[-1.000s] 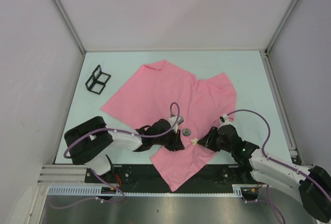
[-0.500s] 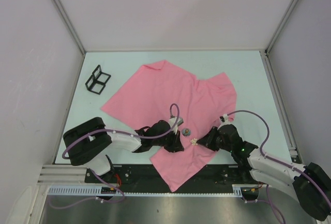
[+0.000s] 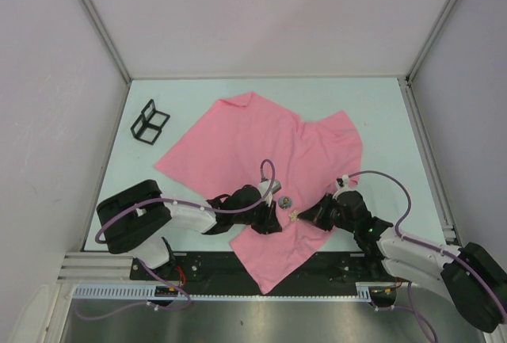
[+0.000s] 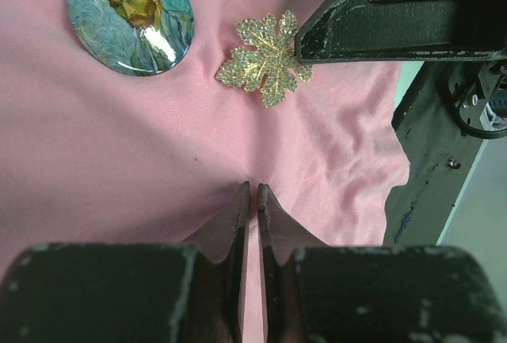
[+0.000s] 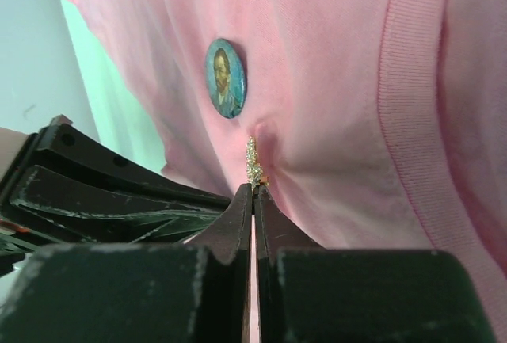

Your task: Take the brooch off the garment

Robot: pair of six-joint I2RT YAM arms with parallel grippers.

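Observation:
The pink garment (image 3: 253,137) lies spread on the table. A gold glitter leaf brooch (image 3: 295,216) sits on its near part, beside a round portrait pin (image 3: 284,201). My right gripper (image 5: 253,186) is shut on the lower edge of the leaf brooch (image 5: 253,161), which stands edge-on with the cloth (image 5: 333,81) tented behind it. My left gripper (image 4: 253,188) is shut on a pinch of the cloth (image 4: 119,145) just in front of the leaf brooch (image 4: 264,62). The right gripper's fingers (image 4: 396,18) touch the leaf from the right.
A black wire frame (image 3: 150,122) stands at the back left of the table. The round pin also shows in the wrist views (image 4: 131,14) (image 5: 226,78). The two grippers (image 3: 273,220) (image 3: 305,216) are close together near the table's front edge.
My right gripper has moved slightly left, with the leaf brooch shifting left with it. The left arm has hardly moved.

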